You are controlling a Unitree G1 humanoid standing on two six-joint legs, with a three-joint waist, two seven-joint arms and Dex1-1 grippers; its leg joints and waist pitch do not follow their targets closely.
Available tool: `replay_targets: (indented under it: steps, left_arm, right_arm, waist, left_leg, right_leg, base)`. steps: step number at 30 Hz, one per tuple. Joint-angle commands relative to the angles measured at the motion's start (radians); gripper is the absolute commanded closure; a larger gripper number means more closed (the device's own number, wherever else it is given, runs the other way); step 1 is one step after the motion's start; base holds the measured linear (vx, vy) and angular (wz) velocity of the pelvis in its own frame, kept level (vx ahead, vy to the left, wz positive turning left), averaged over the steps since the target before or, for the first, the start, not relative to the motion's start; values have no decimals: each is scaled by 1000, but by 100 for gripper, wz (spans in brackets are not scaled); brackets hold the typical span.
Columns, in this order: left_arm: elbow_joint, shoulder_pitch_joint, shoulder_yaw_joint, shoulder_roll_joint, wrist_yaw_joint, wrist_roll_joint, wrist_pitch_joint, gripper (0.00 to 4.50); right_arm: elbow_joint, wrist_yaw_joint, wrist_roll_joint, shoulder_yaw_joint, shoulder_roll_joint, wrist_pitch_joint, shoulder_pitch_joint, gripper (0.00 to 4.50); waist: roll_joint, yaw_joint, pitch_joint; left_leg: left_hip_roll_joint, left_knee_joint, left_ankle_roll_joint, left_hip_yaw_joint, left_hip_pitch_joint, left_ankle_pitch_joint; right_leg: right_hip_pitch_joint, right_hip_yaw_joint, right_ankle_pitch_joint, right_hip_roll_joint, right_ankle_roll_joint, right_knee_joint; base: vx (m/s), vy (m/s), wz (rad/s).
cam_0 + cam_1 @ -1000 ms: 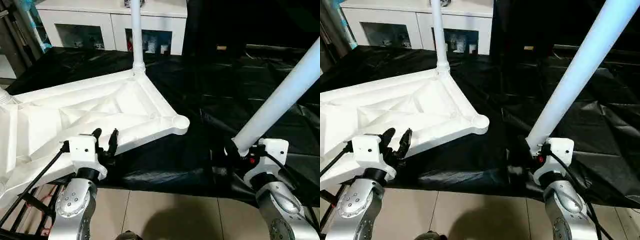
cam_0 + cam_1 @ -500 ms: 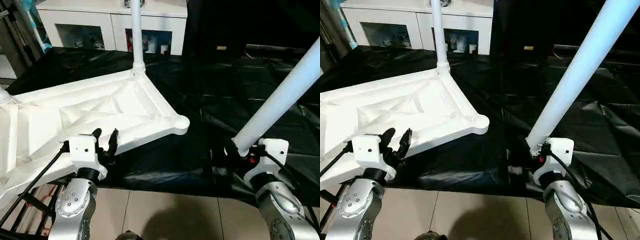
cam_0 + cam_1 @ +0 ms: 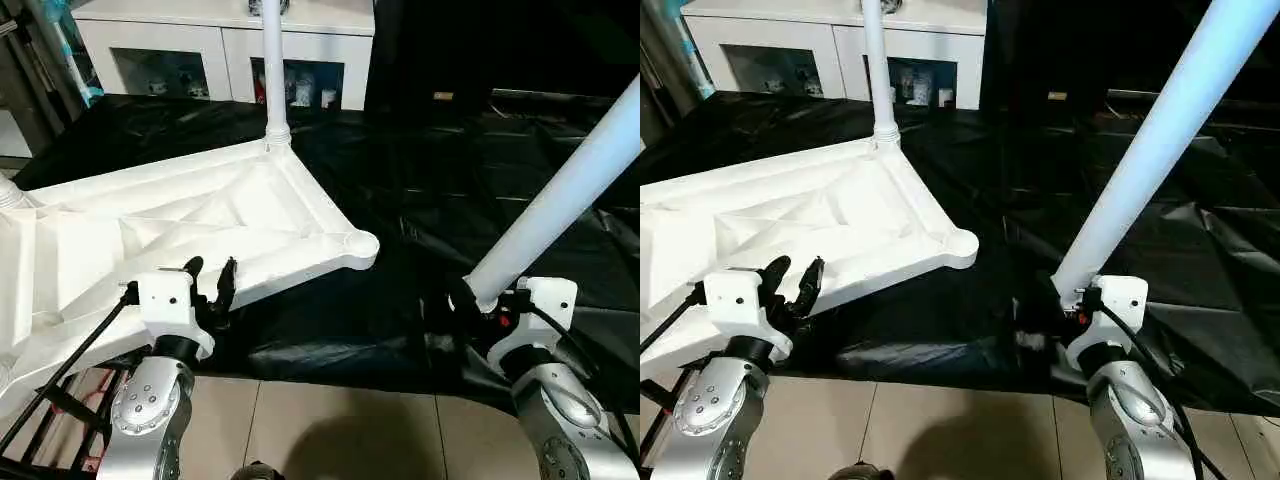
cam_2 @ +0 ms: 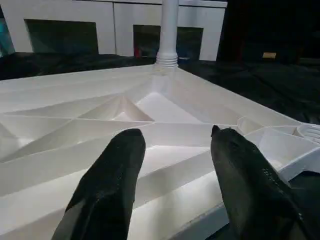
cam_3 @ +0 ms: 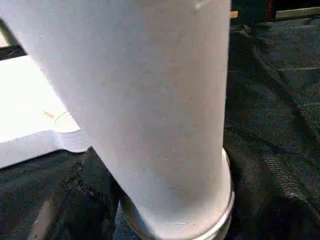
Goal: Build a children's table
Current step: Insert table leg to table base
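Hovering nearest, at the lower left, the left gripper (image 3: 210, 280), its two black fingers (image 4: 112, 185) spread apart over the near rim of the white table top (image 3: 180, 235), touching or not impossible to tell. At the lower right, the right gripper (image 3: 478, 300) pinching the thick end of a loose white leg (image 3: 560, 200), slanting up and away to the right. Beneath both, pale floor tiles (image 3: 330, 430), then a crumpled black sheet (image 3: 440, 200). Lying upside down on that sheet, the top, ribbed underside up, with an empty round socket (image 3: 358, 243) at its near right corner. Standing upright in the far corner socket, another leg (image 3: 272, 70). Farthest back, a white glass-door cabinet (image 3: 220, 40).
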Motion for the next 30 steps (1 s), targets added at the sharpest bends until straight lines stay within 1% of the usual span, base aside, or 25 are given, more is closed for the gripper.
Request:
replay_targets:
  steps: [1, 10, 17, 30]
  left_arm:
    - [-12, 6, -11, 2, 4, -5, 8, 200]
    - [-12, 6, -11, 2, 4, -5, 8, 200]
    - [-12, 6, -11, 2, 4, -5, 8, 200]
    - [-12, 6, -11, 2, 4, -5, 8, 200]
  right_arm:
    - [1, -3, 5, -7, -5, 5, -6, 187]
    - [1, -3, 5, -7, -5, 5, -6, 187]
    - [1, -3, 5, -7, -5, 5, -6, 187]
    - [1, -3, 5, -7, -5, 5, -6, 187]
  waist:
    - [-8, 1, -46]
    - [-8, 1, -46]
    - [-8, 1, -47]
    - [-8, 1, -47]
  left_leg:
    - [84, -78, 0, -38, 18, -322]
    - [84, -78, -4, -38, 19, -331]
    - [84, -77, -1, -38, 18, -322]
    - [83, -77, -1, -38, 19, -323]
  right_leg:
    - [16, 49, -223, -68, -114, -78]
    - [15, 50, -234, -68, -111, -79]
    - [16, 49, -219, -68, -112, -78]
    - [16, 49, -219, -68, -113, -78]
  base:
    - [0, 0, 0]
    - [0, 0, 0]
    - [0, 0, 0]
    - [0, 0, 0]
